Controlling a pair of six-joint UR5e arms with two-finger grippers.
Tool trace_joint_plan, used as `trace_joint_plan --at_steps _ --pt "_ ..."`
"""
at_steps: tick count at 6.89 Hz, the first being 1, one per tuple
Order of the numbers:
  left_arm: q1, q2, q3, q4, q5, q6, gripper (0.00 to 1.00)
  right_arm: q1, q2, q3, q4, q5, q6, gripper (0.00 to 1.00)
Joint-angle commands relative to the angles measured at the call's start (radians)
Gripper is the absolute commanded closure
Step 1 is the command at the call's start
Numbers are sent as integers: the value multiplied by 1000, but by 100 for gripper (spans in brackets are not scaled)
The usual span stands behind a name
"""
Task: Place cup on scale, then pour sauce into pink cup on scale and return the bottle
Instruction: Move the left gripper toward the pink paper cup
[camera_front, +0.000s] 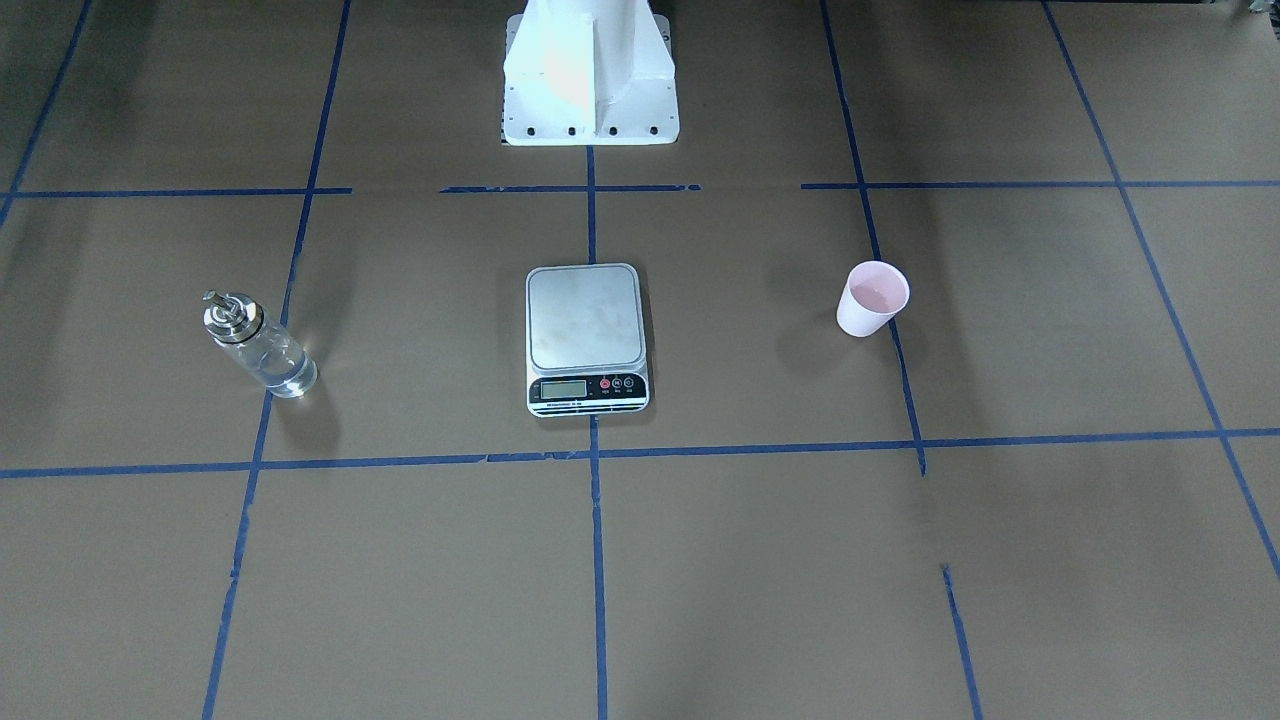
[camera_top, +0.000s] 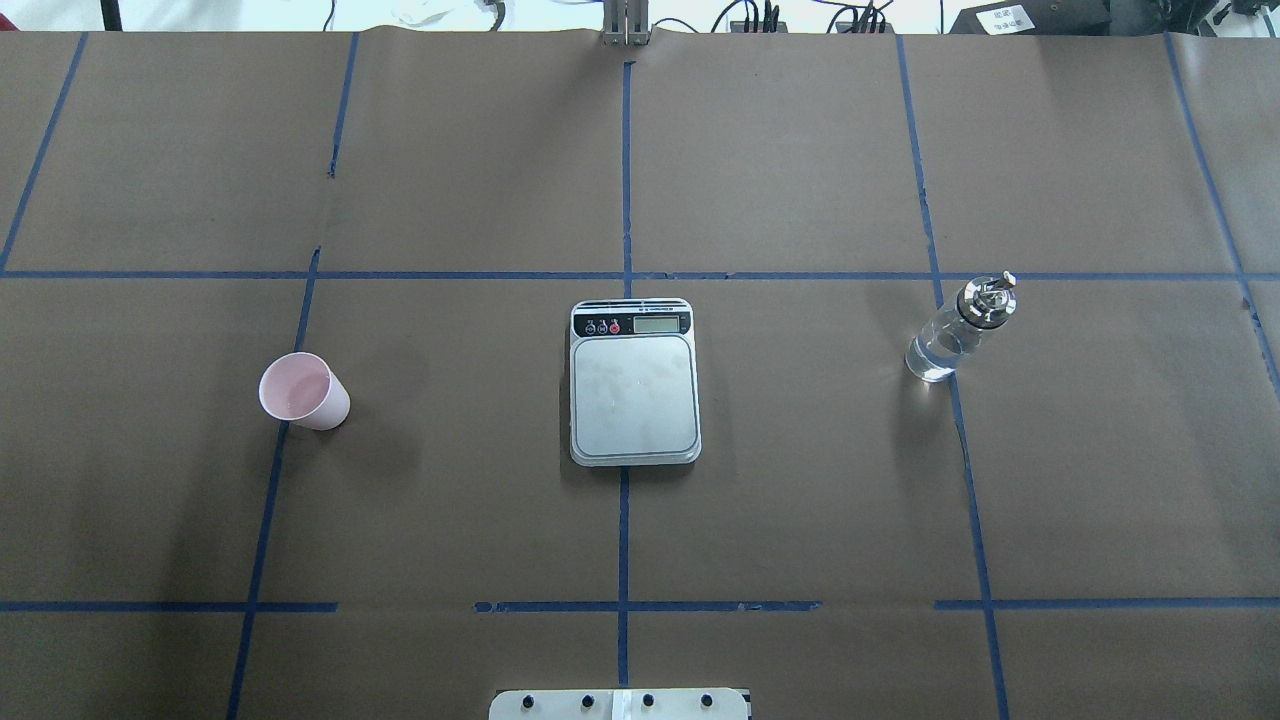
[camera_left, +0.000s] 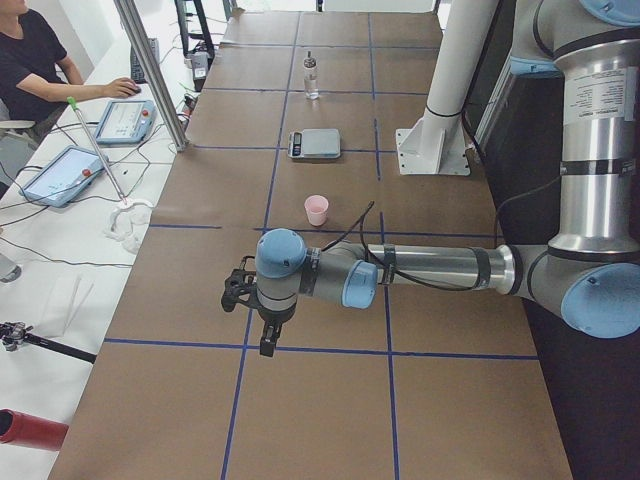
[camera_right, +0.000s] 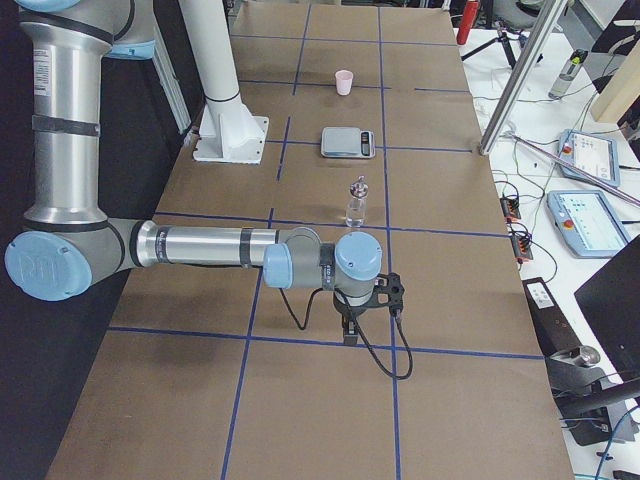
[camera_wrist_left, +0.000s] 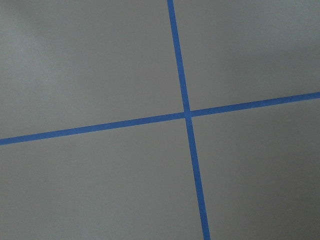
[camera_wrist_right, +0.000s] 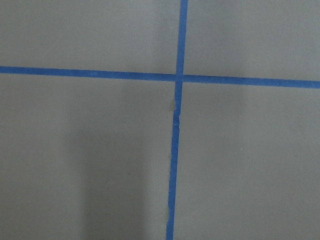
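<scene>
Cup (camera_top: 303, 392) stood upright on the desk's (camera_top: 800, 500) left side, well apart from the bare scale (camera_top: 634, 385); bottle (camera_top: 955, 333) stood off right. The left pincer (camera_left: 268, 340) and right pincer (camera_right: 348, 330) hung far out, and I couldn't tell whether they were spread or pressed together. The danger was an off-centre pinch toppling that light cup.

Scale (camera_top: 634, 395) between upright cup (camera_top: 302, 391) and bottle (camera_top: 945, 345)
</scene>
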Motion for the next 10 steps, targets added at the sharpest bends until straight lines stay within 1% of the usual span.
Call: trace_joint_plan --at_steps 1,2,5,6,7,8,9,10 --pt "0 -1 -3 0 -2 2 0 0 -6 5 -4 -2 3 0" --pt "0 -2 -12 -2 -5 2 0 0 -4 5 -5 1 3 0" --pt "16 -138 -20 -9 -3 3 0 0 11 12 -1 15 5 0" --pt "28 -145 -31 -52 -5 8 0 0 11 50 5 15 5 0" --pt "58 -146 -49 -79 -68 -36 0 -1 13 58 2 17 9 0" --pt "110 -186 -95 -87 -113 -170 0 -1 14 52 2 29 24 0" --pt "152 -214 -98 -86 -174 -368 0 -3 16 51 7 30 23 0" --pt "310 -241 -133 -121 -175 -596 0 -4 16 58 8 32 25 0"
